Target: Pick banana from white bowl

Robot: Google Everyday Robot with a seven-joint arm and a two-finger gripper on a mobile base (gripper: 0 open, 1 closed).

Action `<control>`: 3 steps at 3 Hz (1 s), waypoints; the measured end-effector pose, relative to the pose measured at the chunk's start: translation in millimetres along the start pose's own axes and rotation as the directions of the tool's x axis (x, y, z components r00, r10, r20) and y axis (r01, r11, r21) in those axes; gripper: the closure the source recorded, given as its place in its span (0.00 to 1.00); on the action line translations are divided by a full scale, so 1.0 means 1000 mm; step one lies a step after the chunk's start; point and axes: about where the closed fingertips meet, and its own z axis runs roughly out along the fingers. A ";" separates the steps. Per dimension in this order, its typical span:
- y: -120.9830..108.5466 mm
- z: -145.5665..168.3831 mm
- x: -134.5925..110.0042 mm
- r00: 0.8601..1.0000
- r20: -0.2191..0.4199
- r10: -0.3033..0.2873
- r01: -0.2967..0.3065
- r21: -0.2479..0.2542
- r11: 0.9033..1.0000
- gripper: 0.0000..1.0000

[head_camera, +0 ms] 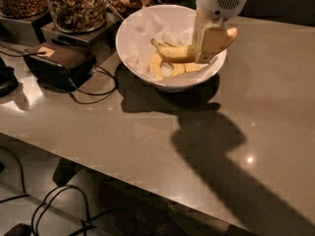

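While hanging over the 3 o'clock side of the large round glossy white bowl [129, 53], clenches, as the white-housed two-finger gripper [209, 50], on the long curved yellow banana [174, 52]. Holds it roughly level over the crumpled white paper lining [147, 23], with the dark stem end toward 9 o'clock and the tip poking out past the tan finger toward 3 o'clock. Smooth yellow peel, gently arched. Beneath it, toward 6 o'clock within the bowl, shorter yellow bananas [160, 67]. At 10 o'clock from the bowl, glass jars of nuts [78, 6]; at 9 o'clock, a dark box [61, 60] with a black cable [93, 100], all on the grey-brown counter [147, 132].
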 end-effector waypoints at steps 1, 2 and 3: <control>-0.007 0.001 -0.004 1.000 0.011 -0.002 0.001 0.024 1.000 1.00; 0.006 -0.004 -0.001 1.000 0.022 0.008 -0.009 0.029 1.000 1.00; 0.042 -0.009 0.006 0.997 0.044 0.057 -0.057 0.000 0.998 1.00</control>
